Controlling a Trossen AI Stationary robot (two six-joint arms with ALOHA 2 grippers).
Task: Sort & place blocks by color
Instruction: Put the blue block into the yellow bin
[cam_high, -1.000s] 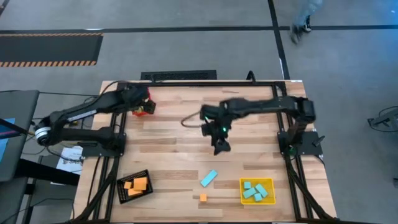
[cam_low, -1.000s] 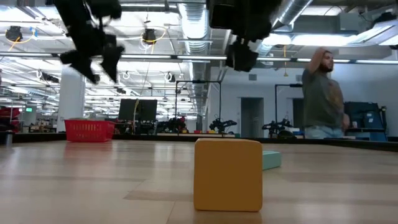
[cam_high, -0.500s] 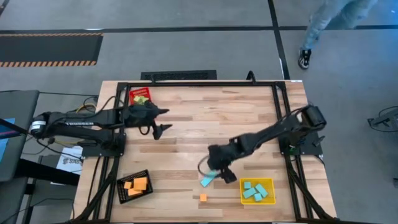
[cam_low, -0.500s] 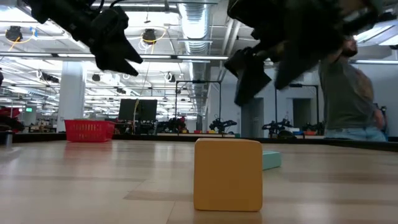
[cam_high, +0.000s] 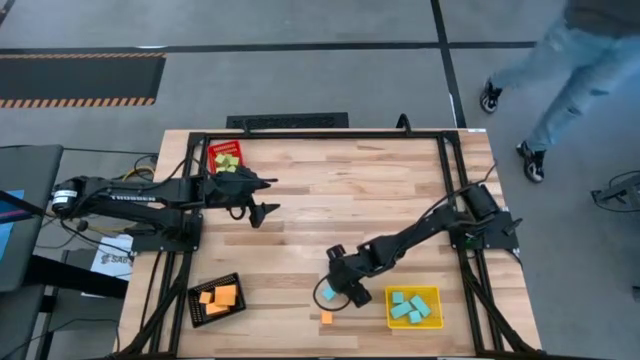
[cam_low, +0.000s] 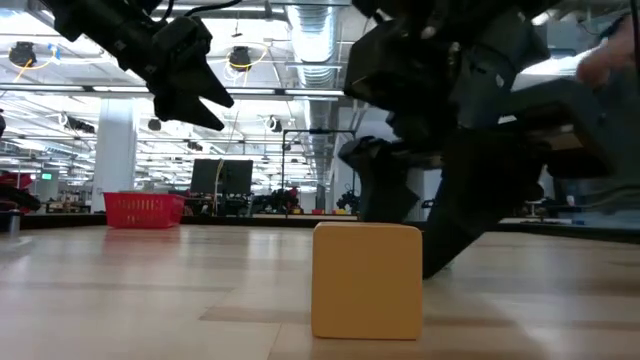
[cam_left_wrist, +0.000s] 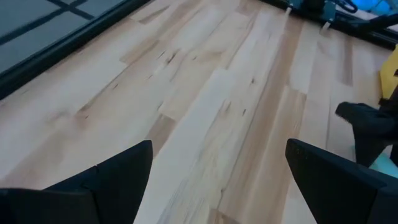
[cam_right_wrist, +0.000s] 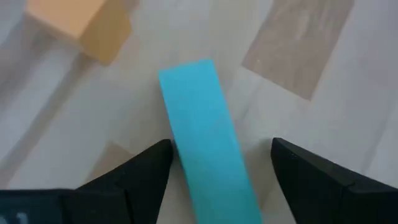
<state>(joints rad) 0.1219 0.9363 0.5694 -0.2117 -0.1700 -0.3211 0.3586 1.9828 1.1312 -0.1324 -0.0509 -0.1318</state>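
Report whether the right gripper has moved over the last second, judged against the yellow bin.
Yes. The right gripper has come from mid-table toward the near edge, now open over the cyan bar, left of the yellow bin.

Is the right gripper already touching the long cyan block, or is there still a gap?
Apart. In the right wrist view the open right gripper straddles the long cyan block, with bare table showing between the block and each finger.
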